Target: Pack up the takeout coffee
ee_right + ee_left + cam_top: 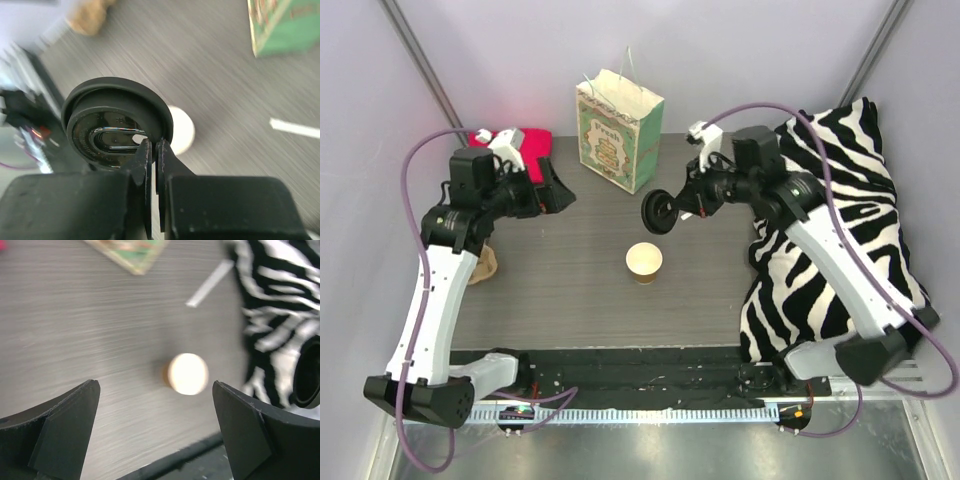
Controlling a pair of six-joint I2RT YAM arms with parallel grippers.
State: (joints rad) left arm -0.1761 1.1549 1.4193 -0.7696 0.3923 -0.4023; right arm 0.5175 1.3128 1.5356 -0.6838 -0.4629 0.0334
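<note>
The tan paper cup (643, 260) stands upright and uncovered in the middle of the table; its pale inside shows in the left wrist view (187, 373) and behind the lid in the right wrist view (182, 131). My right gripper (680, 205) (154, 150) is shut on the rim of the black lid (658, 212) (107, 125), holding it on edge in the air, up and slightly right of the cup. My left gripper (555, 190) (155, 430) hangs open and empty at the table's left, well away from the cup.
The white-and-green paper bag (618, 130) (285, 25) stands upright at the back centre. A zebra-striped pillow (830, 230) (275, 300) fills the right side. A red object (510, 140) lies at the back left, and a beige pulp piece (485, 265) sits at the left edge.
</note>
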